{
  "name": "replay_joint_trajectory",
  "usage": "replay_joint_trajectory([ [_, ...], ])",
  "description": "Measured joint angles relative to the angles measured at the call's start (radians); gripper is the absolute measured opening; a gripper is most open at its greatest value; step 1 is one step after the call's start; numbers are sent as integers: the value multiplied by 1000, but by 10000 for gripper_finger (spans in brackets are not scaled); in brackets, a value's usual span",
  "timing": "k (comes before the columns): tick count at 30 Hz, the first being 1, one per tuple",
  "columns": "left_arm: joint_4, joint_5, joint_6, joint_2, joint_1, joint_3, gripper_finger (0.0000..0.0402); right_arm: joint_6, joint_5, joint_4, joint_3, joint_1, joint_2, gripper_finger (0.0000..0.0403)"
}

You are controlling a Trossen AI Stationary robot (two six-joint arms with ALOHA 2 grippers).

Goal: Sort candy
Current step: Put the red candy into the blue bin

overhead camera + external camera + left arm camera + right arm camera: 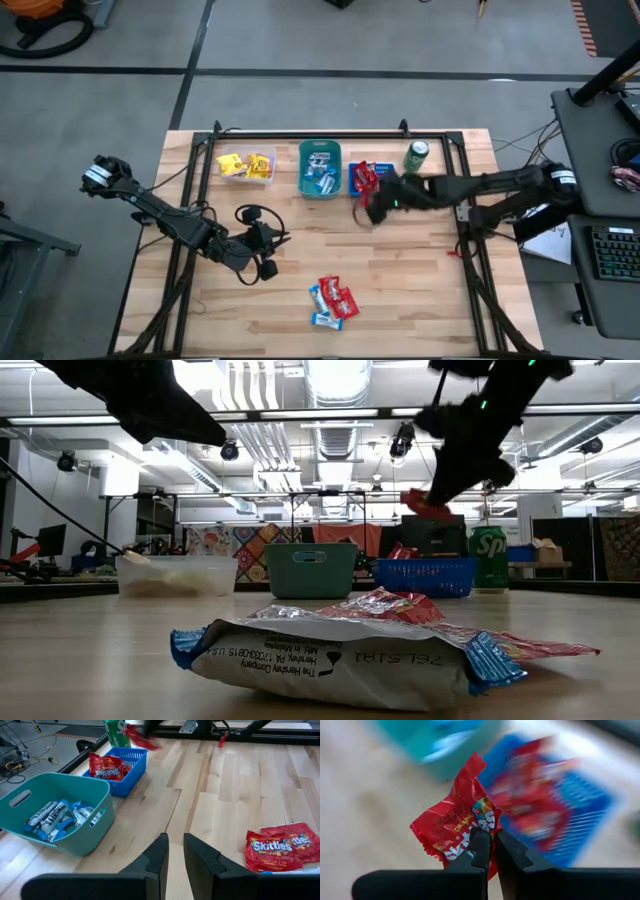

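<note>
From my station I am reading "Skittles" and "ORIGINAL" on the red packet [465, 820] that the right gripper [490, 847] is pinching tight between its two fingers; this packet is hanging in the air above the edge of the blue basket [358, 180], on the side toward the table's middle. The blue basket is already holding at least one more red Skittles packet [106, 767]. Behind it the green can [417, 157] is standing upright, and I am seeing only the letters "Sp" on it in the low view. The teal bin [320, 168] is carrying several blue-and-white candies [57, 815]; I cannot count them exactly but I am reading "HERSHEY'S" on them. The clear bin [245, 166] is holding yellow candies, also too small to count. On the bare table near the front edge a small pile [332, 302] is lying: I am counting two red Skittles packets and about two blue-and-white ones, and on the nearest one I am reading "The Hershey Company, Hershey, PA 17033-0815, USA". The left gripper [175, 855] is hovering over the wood near this pile, its fingers nearly together with a narrow gap and nothing between them.
</note>
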Motion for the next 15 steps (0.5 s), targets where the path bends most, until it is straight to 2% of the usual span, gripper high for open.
replay_joint_trajectory([
  [4, 0, -5, 7, 0, 1, 0, 43, -76, 36, -40, 0, -180, 16, 12],
  [8, 0, -25, 6, -2, 1, 0, 43, -153, 30, -28, 0, -295, 36, 12],
  [15, 0, -26, 8, -2, 11, 3, 43, -225, -4, -23, -8, -327, 72, 32],
])
